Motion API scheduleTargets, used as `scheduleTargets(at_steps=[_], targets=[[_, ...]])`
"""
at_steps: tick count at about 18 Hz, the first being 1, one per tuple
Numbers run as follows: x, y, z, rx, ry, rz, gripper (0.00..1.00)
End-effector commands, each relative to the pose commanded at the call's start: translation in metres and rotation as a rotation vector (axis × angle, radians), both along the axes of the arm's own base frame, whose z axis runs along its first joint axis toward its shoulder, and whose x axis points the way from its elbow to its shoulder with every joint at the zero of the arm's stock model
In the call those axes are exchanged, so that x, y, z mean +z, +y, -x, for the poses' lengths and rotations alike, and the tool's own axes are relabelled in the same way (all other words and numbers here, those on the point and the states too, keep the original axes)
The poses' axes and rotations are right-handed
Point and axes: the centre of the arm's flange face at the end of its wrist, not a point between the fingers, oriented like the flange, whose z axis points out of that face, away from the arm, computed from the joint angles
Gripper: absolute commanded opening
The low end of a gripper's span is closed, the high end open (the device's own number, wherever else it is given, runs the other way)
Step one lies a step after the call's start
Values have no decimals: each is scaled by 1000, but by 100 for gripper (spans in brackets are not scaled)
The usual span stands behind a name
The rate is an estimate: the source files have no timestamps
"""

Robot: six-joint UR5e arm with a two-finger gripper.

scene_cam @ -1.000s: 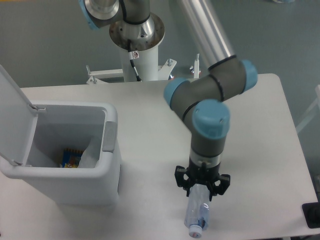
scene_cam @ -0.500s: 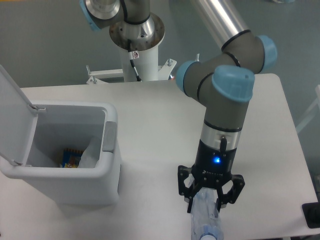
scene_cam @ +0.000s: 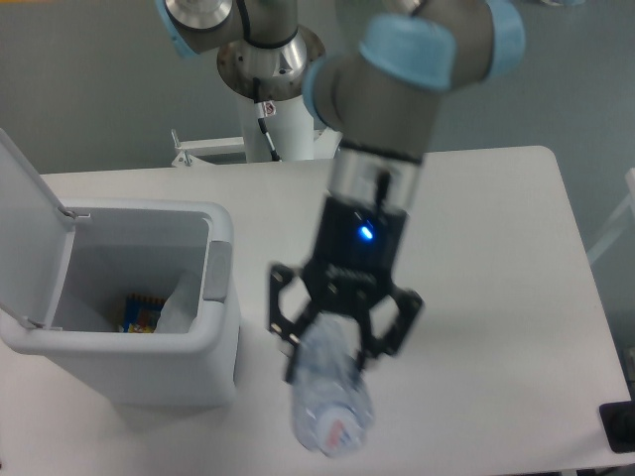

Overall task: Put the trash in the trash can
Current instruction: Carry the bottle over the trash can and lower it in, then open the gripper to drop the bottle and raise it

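We see a white table [scene_cam: 496, 297] on a grey floor [scene_cam: 89, 89]. Our gripper [scene_cam: 337, 342] clasps the clear bottle [scene_cam: 329, 405], which hangs beneath it above the table, just right of the open bin [scene_cam: 213, 327] holding the white wrapper [scene_cam: 177, 302].

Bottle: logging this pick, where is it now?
The bottle hangs in the gripper, lifted over the table low in the view, just right of the open trash can.

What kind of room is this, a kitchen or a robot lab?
Probably a robot lab. A robot arm on a white pedestal uses its gripper to carry a crushed bottle over a plain white table, beside an open trash can.
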Motion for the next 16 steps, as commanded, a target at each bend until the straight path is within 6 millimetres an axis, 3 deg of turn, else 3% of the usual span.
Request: scheduleTargets(at_steps=[2,4,12,16], targets=[[9,-8,-16,-6,4,-9,63],[5,-12,-36,-29,0,0,63],[-36,9,-98,-132,-46,62,64],[-56,16,-110,-154,-71,90,65]])
